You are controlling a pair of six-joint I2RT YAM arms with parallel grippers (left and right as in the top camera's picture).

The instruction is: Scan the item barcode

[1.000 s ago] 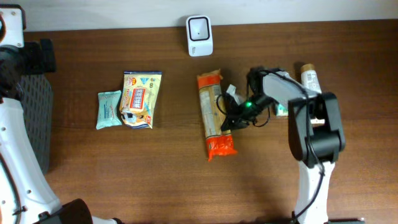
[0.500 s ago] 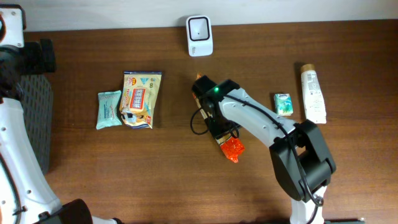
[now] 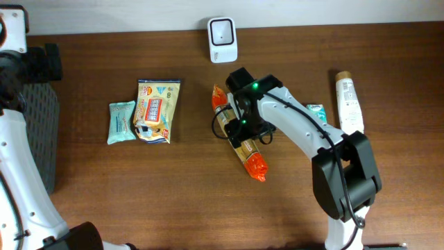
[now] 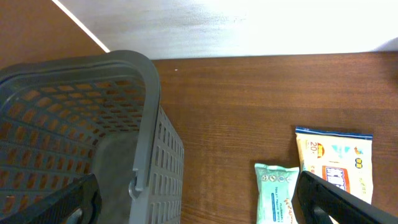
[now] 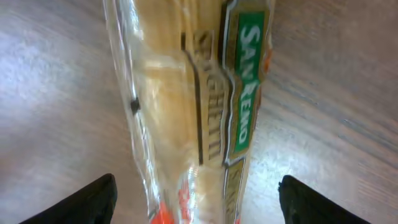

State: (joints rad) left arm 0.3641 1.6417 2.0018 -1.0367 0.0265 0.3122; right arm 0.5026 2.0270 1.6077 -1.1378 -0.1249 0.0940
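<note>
The item is a long clear spaghetti packet [image 3: 254,165] with orange ends and a green label, lying slantwise on the wooden table in the overhead view. My right gripper [image 3: 243,122] hovers over its middle. In the right wrist view the packet [image 5: 193,112] runs between my two fingers, and the right gripper [image 5: 196,200] is open with a wide gap on each side. The white barcode scanner [image 3: 222,39] stands at the table's far edge. My left gripper [image 4: 199,202] is open over the basket's edge, holding nothing.
A grey slotted basket [image 4: 74,124] stands at the far left [image 3: 38,125]. A mint wipes pack [image 3: 122,121] and a yellow snack bag [image 3: 157,110] lie left of centre. A small green pack [image 3: 318,111] and a white tube [image 3: 349,104] lie to the right.
My right arm swung left across the spaghetti packet, which turned from straight to slanted. The right gripper went from shut to open. The left arm has not moved.
</note>
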